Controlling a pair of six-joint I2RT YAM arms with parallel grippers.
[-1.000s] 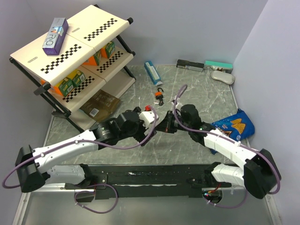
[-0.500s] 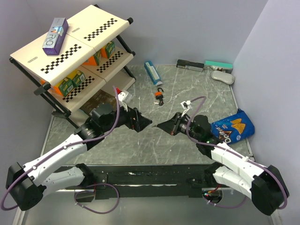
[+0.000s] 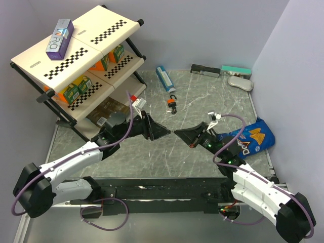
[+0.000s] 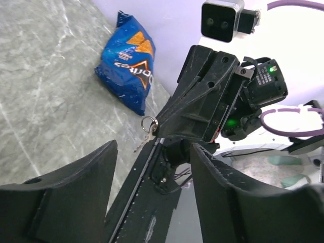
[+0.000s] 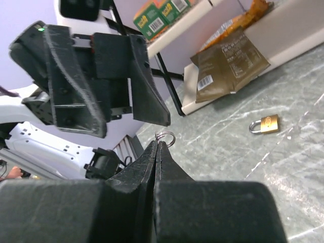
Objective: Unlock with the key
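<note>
Plainly, the key hangs at the tip of the right end effector

The key [image 4: 146, 136] is off the table, in the air above its middle: a small metal split ring with a thin blade dangling below it. The right end effector [image 5: 157, 145] has its two fingers pressed fully together, and the ring pokes out from between their very tips. Facing it, tip to tip and just apart, is the left end effector [image 3: 166, 131]. Its fingers stand partway apart with nothing between them, and the key sits just ahead of that gap.

On the grey marbled table [image 3: 212, 109], an orange padlock [image 3: 173, 104] lies farther back than the two arms. A small brass padlock [image 5: 265, 124] lies on the surface out from the foot of the shelf rack [image 3: 76, 55]. A blue Doritos bag [image 3: 251, 137] rests by the right wall, its logo readable.

On the rack's lowest board lies a brown pouch [image 5: 230, 66] with a white barcode label, the print too small to read. Green and orange cartons [image 3: 76, 91] on the middle shelf show barcodes in the right wrist view, but their lettering is unreadable. The top board is marked with black-and-white checker strips. On it a purple box [image 3: 59, 38] carries large white letters that look like "VRO", though not surely. A blue pack [image 3: 165, 78] lies at the far side, its writing too small to make out
</note>
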